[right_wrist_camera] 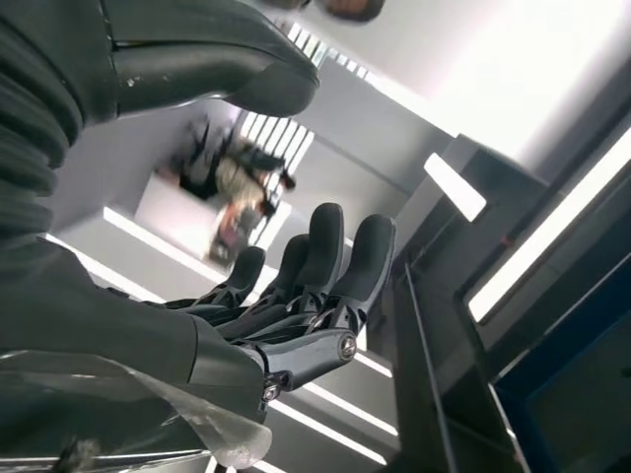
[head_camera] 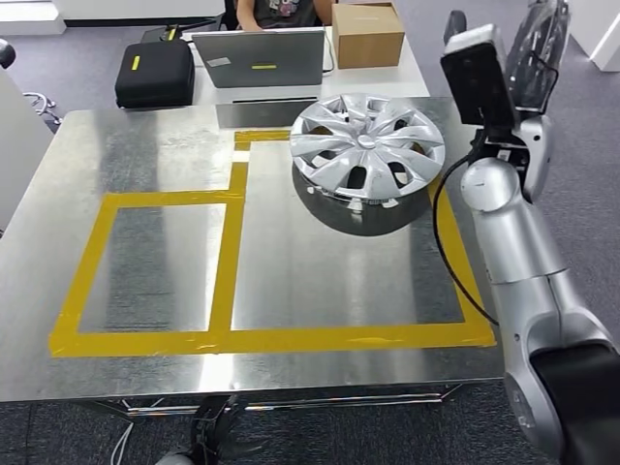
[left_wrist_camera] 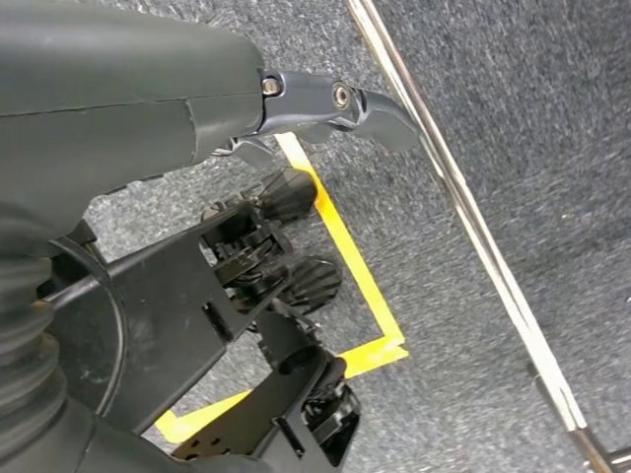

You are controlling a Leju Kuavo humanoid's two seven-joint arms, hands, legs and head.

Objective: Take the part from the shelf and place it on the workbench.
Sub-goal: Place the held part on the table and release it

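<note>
Big metal workbench [head_camera: 146, 145] with the hubcap [head_camera: 367, 147] sitting far right inside the yellow tape – looks placed. Right hand [right_wrist_camera: 298, 296] is raised, fingers apart, holding nothing – a sloppy retreat could clip the rim. Left hand [left_wrist_camera: 283, 286] hangs low, holding nothing.

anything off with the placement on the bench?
Slightly. The hubcap lies face up in the far corner of the larger taped box, its rim overlapping the yellow tape rather than centred. No damage visible. Right hand is raised clear, holding nothing.
</note>
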